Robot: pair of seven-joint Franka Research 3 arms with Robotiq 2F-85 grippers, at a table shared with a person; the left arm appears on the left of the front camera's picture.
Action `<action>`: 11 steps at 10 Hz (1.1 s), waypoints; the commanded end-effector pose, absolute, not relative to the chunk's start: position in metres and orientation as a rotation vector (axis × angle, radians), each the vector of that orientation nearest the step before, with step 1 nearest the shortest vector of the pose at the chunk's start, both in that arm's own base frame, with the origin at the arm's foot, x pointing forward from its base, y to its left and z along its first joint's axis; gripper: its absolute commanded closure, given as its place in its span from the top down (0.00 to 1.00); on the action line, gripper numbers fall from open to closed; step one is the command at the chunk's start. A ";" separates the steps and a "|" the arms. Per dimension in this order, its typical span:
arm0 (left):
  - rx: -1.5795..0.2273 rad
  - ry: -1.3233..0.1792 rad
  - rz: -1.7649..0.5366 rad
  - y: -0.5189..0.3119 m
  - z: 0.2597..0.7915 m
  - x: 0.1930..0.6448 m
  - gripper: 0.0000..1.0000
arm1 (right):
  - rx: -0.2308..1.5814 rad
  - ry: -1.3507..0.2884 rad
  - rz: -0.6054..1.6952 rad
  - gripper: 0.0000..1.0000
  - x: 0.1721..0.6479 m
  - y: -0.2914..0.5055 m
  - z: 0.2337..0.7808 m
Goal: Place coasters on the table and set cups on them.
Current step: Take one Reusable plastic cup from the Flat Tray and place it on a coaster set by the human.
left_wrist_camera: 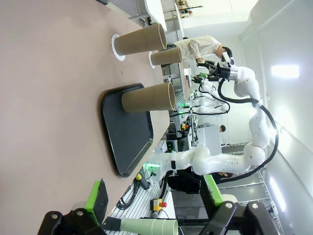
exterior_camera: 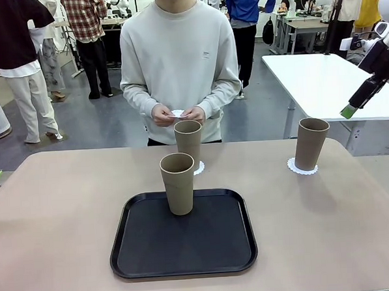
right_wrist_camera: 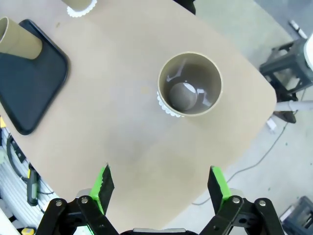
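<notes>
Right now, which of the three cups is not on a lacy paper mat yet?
The cup standing on the black tray, nearest the robot. The far middle cup and the right-side cup each stand on a white coaster on the table.

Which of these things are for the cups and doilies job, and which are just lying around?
For the job:
- cup on the tray, middle cup, right cup
- middle doily, right doily, and what looks like a third doily in the person's hands
- tan table

Just there:
- black tray
- white table behind
- stool on the floor
</notes>
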State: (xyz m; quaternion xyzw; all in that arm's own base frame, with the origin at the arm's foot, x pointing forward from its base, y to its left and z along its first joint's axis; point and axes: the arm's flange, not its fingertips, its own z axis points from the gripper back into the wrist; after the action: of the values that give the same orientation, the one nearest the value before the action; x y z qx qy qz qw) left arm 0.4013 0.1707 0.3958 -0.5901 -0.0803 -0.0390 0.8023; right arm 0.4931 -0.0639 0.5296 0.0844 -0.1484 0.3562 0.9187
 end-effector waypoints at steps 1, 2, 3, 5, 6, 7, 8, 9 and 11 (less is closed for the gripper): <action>-1.268 -0.176 -0.102 0.172 0.397 0.400 1.00 | 0.189 -0.332 0.741 1.00 0.493 -0.062 0.530; -1.268 -0.176 -0.102 0.172 0.397 0.400 1.00 | 0.189 -0.332 0.741 1.00 0.493 -0.062 0.530; -1.268 -0.176 -0.102 0.172 0.397 0.400 1.00 | 0.189 -0.332 0.741 1.00 0.493 -0.062 0.530; -1.268 -0.176 -0.102 0.172 0.397 0.400 1.00 | 0.189 -0.332 0.741 1.00 0.493 -0.062 0.530; -1.268 -0.176 -0.102 0.172 0.397 0.400 1.00 | 0.189 -0.332 0.741 1.00 0.493 -0.062 0.530; -1.268 -0.176 -0.102 0.172 0.397 0.400 1.00 | 0.175 -0.305 0.736 1.00 0.493 -0.062 0.530; -1.268 -0.176 -0.102 0.172 0.397 0.400 1.00 | 0.186 -0.291 0.579 1.00 0.482 -0.098 0.530; -1.268 -0.176 -0.102 0.172 0.397 0.400 1.00 | 0.268 -0.277 0.487 1.00 0.476 -0.130 0.527; -1.268 -0.176 -0.102 0.172 0.397 0.400 1.00 | 0.578 -0.300 0.397 1.00 0.466 -0.191 0.535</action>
State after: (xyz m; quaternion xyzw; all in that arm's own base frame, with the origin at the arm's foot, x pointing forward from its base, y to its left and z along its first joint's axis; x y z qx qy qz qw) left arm 0.4011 0.1712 0.3957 -0.5901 -0.0805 -0.0384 0.8024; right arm 0.4561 -0.1708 0.5219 0.1919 -0.1335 0.2227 0.9465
